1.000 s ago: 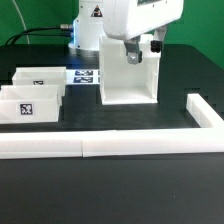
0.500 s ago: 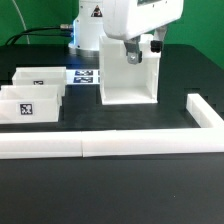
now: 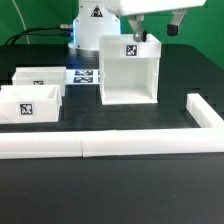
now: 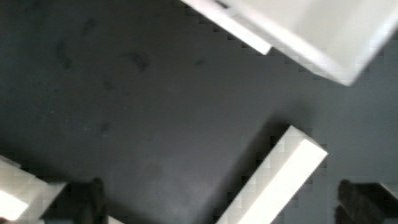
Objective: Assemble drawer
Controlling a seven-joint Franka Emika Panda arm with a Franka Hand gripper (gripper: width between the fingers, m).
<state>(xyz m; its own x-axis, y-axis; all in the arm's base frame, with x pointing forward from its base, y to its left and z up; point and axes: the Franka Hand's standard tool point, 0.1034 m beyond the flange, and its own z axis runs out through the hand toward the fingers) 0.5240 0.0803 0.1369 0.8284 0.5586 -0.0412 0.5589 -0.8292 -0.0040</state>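
The drawer's white boxy shell (image 3: 128, 72) stands upright behind the table's middle, open front toward the camera, with a tag on its top. Two small open-top trays (image 3: 40, 77) (image 3: 28, 105) with tags sit at the exterior view's left. My gripper (image 3: 158, 33) hangs just above the shell's top, open and empty, mostly cut off by the frame's upper edge. In the wrist view the gripper (image 4: 217, 205) shows dark fingertips (image 4: 71, 200) far apart with nothing between them. Below them lie the dark table and a white strip (image 4: 285, 178); I cannot tell which part it is.
A long low white border bar (image 3: 110, 146) runs along the front, and another (image 3: 205, 115) runs up the exterior view's right. The marker board (image 3: 86, 75) lies behind the trays, in front of the arm's white base (image 3: 90, 30). A white slab corner (image 4: 302, 30) shows in the wrist view.
The gripper was down at the shell's top wall in both earlier frames. It has now risen clear of the shell, uncovering the tag on the shell's top. The shell has not moved.
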